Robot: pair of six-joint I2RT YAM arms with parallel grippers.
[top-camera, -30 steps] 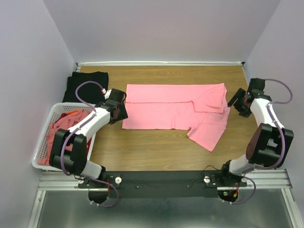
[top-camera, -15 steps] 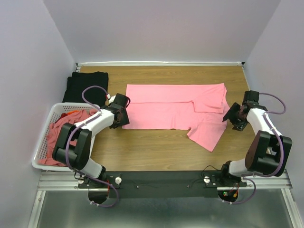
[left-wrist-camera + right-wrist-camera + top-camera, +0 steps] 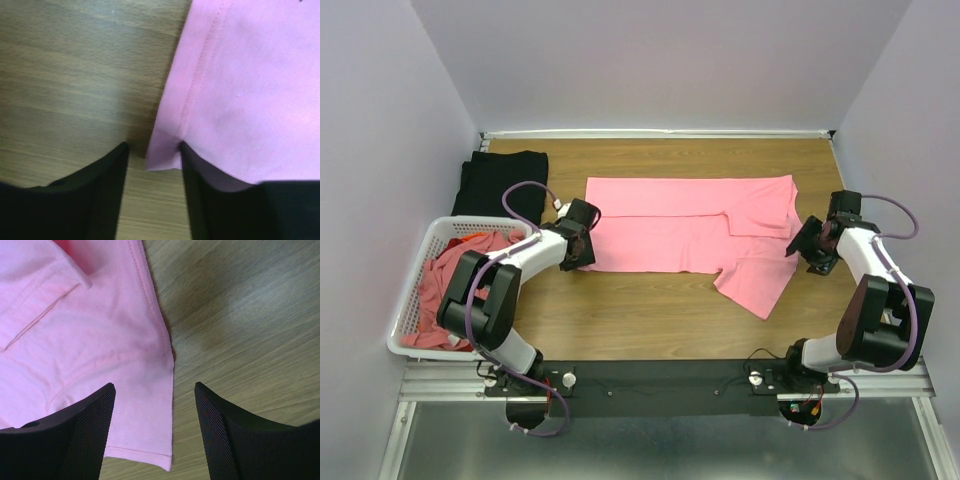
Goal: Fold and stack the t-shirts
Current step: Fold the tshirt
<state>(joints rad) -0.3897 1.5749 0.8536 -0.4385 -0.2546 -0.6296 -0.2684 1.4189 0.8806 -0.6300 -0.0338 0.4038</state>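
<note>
Where the top view looks down on the wooden table (image 3: 650, 310), a pink t-shirt (image 3: 680, 225) lies spread flat across the middle, partly folded, with one sleeve reaching toward the near right. The left gripper (image 3: 582, 252) sits low at the shirt's near left corner, and the right gripper (image 3: 800, 243) sits at its right edge. A folded black t-shirt (image 3: 503, 180) lies at the far left. Just nearer, a white basket (image 3: 410, 295) holds crumpled pink and red t-shirts (image 3: 445, 275).

From the left wrist, the left gripper (image 3: 152, 150) has its fingers parted with a clear gap, and the stitched corner of the pink t-shirt (image 3: 250, 90) lies between them on the table (image 3: 75, 75). Nothing is pinched.

From the right wrist, the right gripper (image 3: 152, 387) is spread wide and unclenched. It straddles the hemmed edge of the pink t-shirt (image 3: 75, 340), with one finger over cloth and the other over bare table (image 3: 250, 315).
</note>
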